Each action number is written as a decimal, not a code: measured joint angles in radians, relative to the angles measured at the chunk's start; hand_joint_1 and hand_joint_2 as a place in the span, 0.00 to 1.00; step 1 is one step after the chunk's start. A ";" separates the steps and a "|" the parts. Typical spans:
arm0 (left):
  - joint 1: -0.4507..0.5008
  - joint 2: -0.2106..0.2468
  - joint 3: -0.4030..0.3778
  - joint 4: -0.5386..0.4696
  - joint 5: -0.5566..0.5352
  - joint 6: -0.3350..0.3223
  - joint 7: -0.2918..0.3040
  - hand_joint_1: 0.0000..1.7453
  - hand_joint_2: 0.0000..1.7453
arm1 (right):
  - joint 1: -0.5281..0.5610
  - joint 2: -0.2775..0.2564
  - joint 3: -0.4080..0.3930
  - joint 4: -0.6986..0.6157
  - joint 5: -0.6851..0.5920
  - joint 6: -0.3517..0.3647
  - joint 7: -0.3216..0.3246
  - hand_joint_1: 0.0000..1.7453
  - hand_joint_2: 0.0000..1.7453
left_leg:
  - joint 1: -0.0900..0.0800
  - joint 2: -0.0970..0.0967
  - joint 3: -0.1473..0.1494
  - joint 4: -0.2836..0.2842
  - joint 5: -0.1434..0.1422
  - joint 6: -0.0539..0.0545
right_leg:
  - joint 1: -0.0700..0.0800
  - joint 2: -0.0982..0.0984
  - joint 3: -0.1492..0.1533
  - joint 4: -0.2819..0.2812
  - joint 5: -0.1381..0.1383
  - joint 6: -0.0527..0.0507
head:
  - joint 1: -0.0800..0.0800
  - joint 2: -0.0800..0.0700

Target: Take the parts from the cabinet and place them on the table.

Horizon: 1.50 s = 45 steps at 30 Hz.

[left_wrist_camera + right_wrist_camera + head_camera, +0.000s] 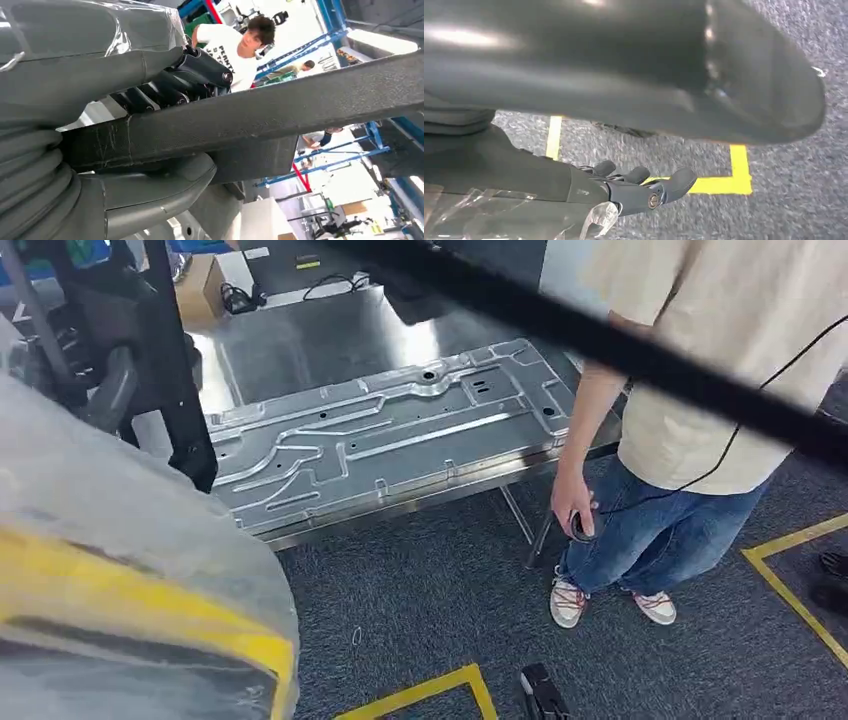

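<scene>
Carrying step. The left hand [150,130] grips a long dark bar-shaped part [280,107], crossing above the metal table [300,350]; the right hand [634,187] hangs empty, fingers loosely apart. Next: lower the part onto the table beside the stamped panel [390,440].

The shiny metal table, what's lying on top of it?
A big stamped metal panel lies flat on the table. The black part crosses in front, and a dark frame hides the table's left end.
</scene>
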 joint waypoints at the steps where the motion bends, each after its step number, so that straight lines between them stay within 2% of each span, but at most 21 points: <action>1: -0.003 0.000 -0.001 0.000 0.000 -0.001 0.000 1.00 1.00 | 0.000 0.000 0.000 0.000 0.000 0.000 -0.001 0.00 0.00 | 0.004 0.000 0.001 0.000 -0.001 -0.001 | 0.002 0.000 0.000 0.000 -0.002 -0.003 | 0.000 0.000; 4: -0.005 0.000 -0.002 0.000 0.000 -0.002 0.000 1.00 1.00 | 0.000 0.003 0.000 0.000 -0.003 0.003 -0.003 0.00 0.00 | 0.008 0.005 -0.019 0.046 -0.037 -0.013 | -0.001 0.000 0.004 -0.003 0.000 -0.017 | -0.001 0.000; 6: -0.005 0.001 -0.001 0.000 0.000 -0.002 0.000 1.00 1.00 | 0.000 0.003 0.000 0.000 -0.003 0.003 -0.003 0.00 0.00 | 0.010 0.006 -0.089 0.202 -0.112 -0.024 | 0.000 0.000 0.004 -0.003 -0.002 -0.023 | -0.002 0.000; 8: -0.001 0.000 -0.003 0.000 0.000 -0.002 0.000 1.00 1.00 | 0.000 0.004 0.000 0.000 -0.003 0.003 -0.003 0.00 0.00 | 0.011 0.006 -0.153 0.328 -0.146 -0.028 | 0.001 0.000 0.004 -0.003 -0.003 -0.025 | -0.003 0.000; 10: 0.000 0.000 -0.003 0.000 0.000 -0.002 0.000 1.00 1.00 | 0.000 0.004 0.000 0.000 -0.003 0.003 -0.003 0.00 0.00 | 0.011 0.006 -0.136 0.279 -0.104 -0.025 | 0.001 0.000 0.007 -0.003 -0.004 -0.025 | -0.003 0.000; 12: -0.004 0.001 -0.001 0.000 0.000 -0.002 0.000 1.00 1.00 | -0.002 0.005 0.000 0.000 -0.003 0.003 -0.003 0.00 0.00 | 0.006 0.007 -0.039 0.082 -0.012 -0.009 | 0.003 0.000 0.014 -0.004 -0.006 -0.025 | -0.003 0.000; 13: -0.009 0.001 0.000 0.000 0.000 -0.002 0.000 1.00 1.00 | -0.002 0.008 0.000 0.000 -0.003 0.003 -0.004 0.00 0.00 | 0.001 0.013 -0.004 0.007 0.003 0.002 | 0.002 -0.001 0.015 -0.005 -0.006 -0.025 | -0.003 0.000; 17: -0.012 0.001 0.000 0.000 0.000 -0.003 0.000 1.00 1.00 | -0.003 0.013 0.000 0.000 -0.003 0.004 -0.004 0.00 0.00 | -0.010 0.014 0.002 -0.008 -0.003 0.011 | 0.003 -0.004 0.017 -0.011 -0.007 -0.007 | -0.003 0.000; 19: -0.012 0.001 0.001 0.000 0.000 -0.004 0.000 1.00 1.00 | -0.005 0.013 0.000 0.000 -0.003 0.004 -0.004 0.00 0.00 | 0.003 0.016 0.027 -0.031 0.009 0.013 | 0.004 -0.004 0.013 0.014 -0.021 0.002 | -0.003 0.000; 22: -0.017 0.001 -0.002 0.000 0.003 -0.011 0.000 1.00 1.00 | -0.004 0.013 0.001 0.000 -0.002 0.004 -0.002 0.00 0.00 | 0.004 0.018 0.036 -0.031 0.004 0.024 | 0.005 -0.004 -0.089 0.227 -0.124 0.010 | -0.002 0.000; 24: -0.013 0.001 -0.004 0.000 0.004 -0.012 0.001 1.00 1.00 | -0.003 0.013 0.001 0.000 0.000 0.008 -0.002 0.00 0.00 | 0.004 0.015 0.037 -0.030 0.001 0.025 | 0.003 -0.004 -0.140 0.303 -0.128 0.014 | -0.001 0.000; 25: -0.012 0.001 -0.004 0.000 0.005 -0.013 0.001 1.00 1.00 | -0.003 0.013 0.001 0.000 0.000 0.011 -0.002 0.00 0.00 | 0.006 0.012 0.040 -0.029 -0.002 0.022 | 0.002 -0.004 -0.125 0.261 -0.096 0.016 | -0.001 0.000; 28: -0.012 0.001 -0.003 0.000 0.010 -0.012 0.003 1.00 1.00 | -0.003 0.013 0.002 0.000 0.000 0.018 -0.002 0.00 0.00 | 0.011 0.008 0.046 -0.016 -0.022 0.006 | -0.005 -0.004 -0.006 0.010 0.017 0.021 | -0.001 0.000; 33: -0.011 0.002 -0.002 0.000 0.007 -0.005 0.011 1.00 1.00 | -0.003 0.015 0.008 0.000 -0.005 0.021 -0.002 0.00 0.00 | 0.009 0.003 0.039 -0.003 -0.037 -0.006 | -0.004 -0.001 -0.002 -0.004 0.006 -0.009 | -0.001 0.000; 35: -0.012 0.002 -0.001 0.000 -0.008 0.000 0.021 1.00 1.00 | -0.003 0.016 0.008 0.000 -0.006 0.021 -0.003 0.00 0.00 | 0.012 0.008 0.002 0.077 -0.083 -0.016 | -0.004 -0.004 0.003 -0.004 0.003 -0.016 | -0.003 0.000; 37: -0.008 0.002 0.000 0.000 -0.013 0.005 0.025 1.00 1.00 | -0.002 0.018 0.009 0.000 -0.006 0.021 -0.003 0.00 0.00 | 0.013 0.008 -0.082 0.245 -0.149 -0.023 | -0.003 -0.007 0.003 -0.004 0.000 -0.020 | -0.003 0.000; 39: -0.003 0.002 -0.002 0.001 -0.015 0.005 0.028 1.00 1.00 | -0.002 0.018 0.009 0.000 -0.006 0.021 -0.003 0.00 0.00 | 0.013 0.008 -0.148 0.342 -0.158 -0.023 | -0.002 -0.015 0.005 -0.004 -0.003 -0.022 | -0.004 0.000; 41: -0.004 0.002 -0.002 0.001 -0.017 0.006 0.030 1.00 1.00 | -0.002 0.020 0.010 0.000 -0.006 0.021 -0.003 0.00 0.00 | 0.012 0.011 -0.111 0.235 -0.082 -0.016 | 0.000 -0.026 0.013 -0.004 -0.007 -0.023 | -0.004 0.000; 43: -0.008 0.002 -0.001 0.001 -0.018 0.006 0.032 1.00 1.00 | -0.002 0.021 0.010 0.000 -0.006 0.021 -0.004 0.00 0.00 | 0.002 0.048 -0.027 0.047 0.008 0.004 | 0.001 -0.038 0.025 -0.006 -0.012 -0.021 | -0.004 0.000; 44: -0.011 0.002 0.000 0.001 -0.018 0.006 0.032 1.00 1.00 | -0.003 0.022 0.010 0.000 -0.006 0.021 -0.004 0.00 0.00 | -0.014 0.091 -0.006 -0.004 0.006 0.014 | 0.006 -0.044 0.027 -0.005 -0.015 -0.017 | -0.004 0.000; 45: -0.013 0.002 -0.001 0.001 -0.018 0.006 0.032 1.00 1.00 | -0.003 0.023 0.011 0.000 -0.006 0.021 -0.004 0.00 0.00 | -0.018 0.081 -0.007 -0.008 0.006 0.013 | 0.007 -0.051 0.026 -0.007 -0.017 -0.014 | -0.004 0.000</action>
